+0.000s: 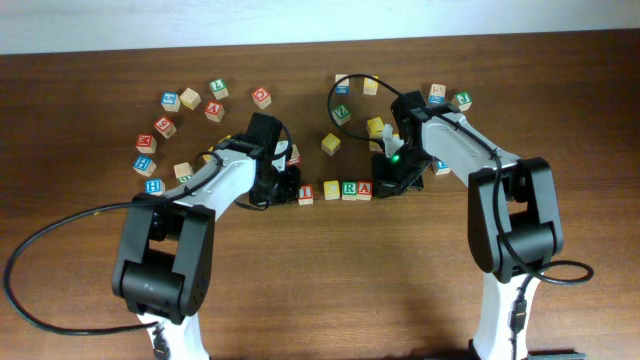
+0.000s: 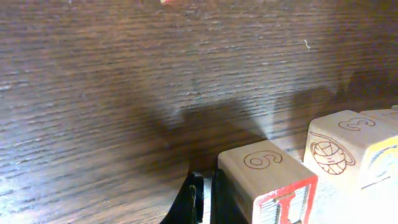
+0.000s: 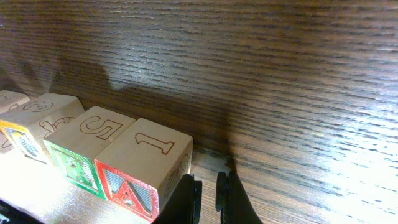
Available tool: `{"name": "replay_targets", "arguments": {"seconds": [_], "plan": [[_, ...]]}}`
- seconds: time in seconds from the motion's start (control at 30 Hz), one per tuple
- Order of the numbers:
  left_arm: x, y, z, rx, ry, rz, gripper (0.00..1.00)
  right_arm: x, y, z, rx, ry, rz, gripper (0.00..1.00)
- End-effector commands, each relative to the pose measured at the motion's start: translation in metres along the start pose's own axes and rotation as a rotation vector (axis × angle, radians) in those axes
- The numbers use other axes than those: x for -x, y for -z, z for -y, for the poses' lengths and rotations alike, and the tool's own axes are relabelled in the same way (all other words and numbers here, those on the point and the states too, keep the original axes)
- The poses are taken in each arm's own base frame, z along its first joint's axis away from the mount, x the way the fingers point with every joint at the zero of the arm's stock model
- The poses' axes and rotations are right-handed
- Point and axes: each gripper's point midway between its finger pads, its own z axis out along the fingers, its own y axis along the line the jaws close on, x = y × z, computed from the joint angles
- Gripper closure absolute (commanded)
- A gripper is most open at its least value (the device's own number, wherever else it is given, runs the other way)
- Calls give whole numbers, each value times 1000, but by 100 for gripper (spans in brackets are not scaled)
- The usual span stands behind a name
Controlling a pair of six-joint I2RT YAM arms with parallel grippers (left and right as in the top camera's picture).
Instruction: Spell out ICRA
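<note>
Our left gripper point(image 2: 206, 198) sits closed and empty, low on the tabletop point(image 2: 124, 93), just left of the I cube point(image 2: 273, 186). Our right gripper point(image 3: 209, 194) is likewise closed on nothing, just right of the A cube point(image 3: 140, 171). Between them we see the ICRA cubes point(image 1: 349, 190) in one row, with loose cubes point(image 1: 190, 100) scattered on the far side

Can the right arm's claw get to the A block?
Probably yes. The right claw sits right beside the A block, with nothing between them. It is shut, so it would have to open before it could grab the block.
</note>
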Motion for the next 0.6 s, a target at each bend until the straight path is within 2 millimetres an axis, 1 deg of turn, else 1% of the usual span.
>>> {"name": "replay_targets", "arguments": {"seconds": [0.0, 0.23, 0.3, 0.43, 0.47, 0.57], "plan": [[-2, -10, 0, -3, -18, -15, 100, -2, -2, 2, 0, -11, -7, 96], [0, -10, 1, -8, -21, -7, 100, -2, -2, 2, 0, -11, -7, 96], [-2, -12, 6, -15, -13, -12, 100, -2, -3, 1, 0, -8, -8, 96], [-2, -15, 17, -20, -14, -1, 100, -6, -9, -12, -4, 30, -15, 96], [-1, -15, 17, -5, 16, 8, 100, -7, -11, -16, -5, 44, -18, 96], [4, -15, 17, -5, 13, 30, 100, -9, -14, -21, -11, 62, -18, 96]]}}
